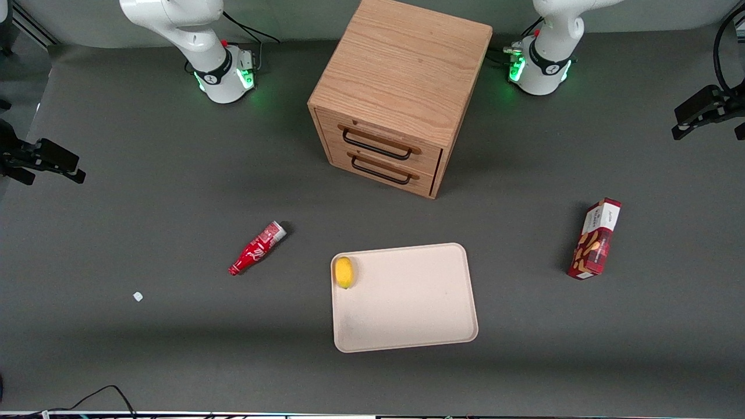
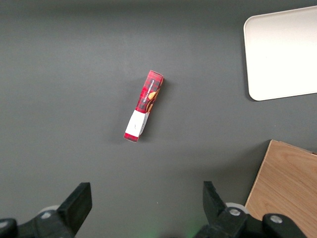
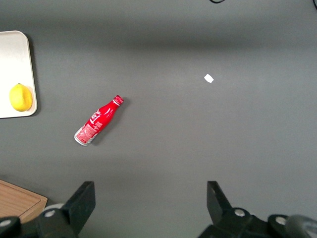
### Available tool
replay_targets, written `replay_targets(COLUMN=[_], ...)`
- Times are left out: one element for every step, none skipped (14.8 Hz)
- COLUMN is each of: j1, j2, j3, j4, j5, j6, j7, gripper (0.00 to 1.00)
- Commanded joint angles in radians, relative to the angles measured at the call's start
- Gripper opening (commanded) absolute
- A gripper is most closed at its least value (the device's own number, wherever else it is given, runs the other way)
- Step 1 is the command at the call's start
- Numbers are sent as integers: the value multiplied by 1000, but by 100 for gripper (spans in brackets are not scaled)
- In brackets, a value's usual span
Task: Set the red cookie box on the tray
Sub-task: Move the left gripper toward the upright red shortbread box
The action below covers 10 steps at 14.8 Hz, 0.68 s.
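Observation:
The red cookie box [image 1: 595, 238] lies flat on the grey table toward the working arm's end, well apart from the tray [image 1: 419, 308]. In the left wrist view the cookie box [image 2: 144, 105] shows its white end panel and dark-red printed face. My left gripper [image 2: 146, 201] hangs high above the table, open, with nothing between its fingers [image 2: 75, 202]. The box lies far below it, untouched. The gripper shows in the front view. The pale beige tray [image 2: 282, 54] holds a yellow lemon [image 1: 344, 272] near one corner.
A wooden two-drawer cabinet [image 1: 401, 93] stands farther from the front camera than the tray. A small red bottle [image 1: 257, 248] lies on its side toward the parked arm's end. Nearer that end is a tiny white scrap [image 1: 138, 297].

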Motion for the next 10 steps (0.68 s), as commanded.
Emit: replay_targets(j1=[6, 6, 6, 6, 6, 6, 6, 6, 6, 6], j2=[1, 2, 5, 8, 13, 25, 39, 60, 79, 91], j3=[-2, -2, -2, -1, -1, -1, -1, -1, -1, 1], j4=[15, 15, 14, 12, 9, 6, 3, -4, -23, -52], j5=[-9, -9, -9, -8, -8, -6, -2, 9, 9, 12], j6=[-13, -13, -10, -1, 4, 4, 7, 10, 27, 67], j7=[17, 17, 17, 18, 23, 42, 81, 125, 150, 156], gripper=[100, 100, 100, 100, 100, 100, 100, 100, 100, 100])
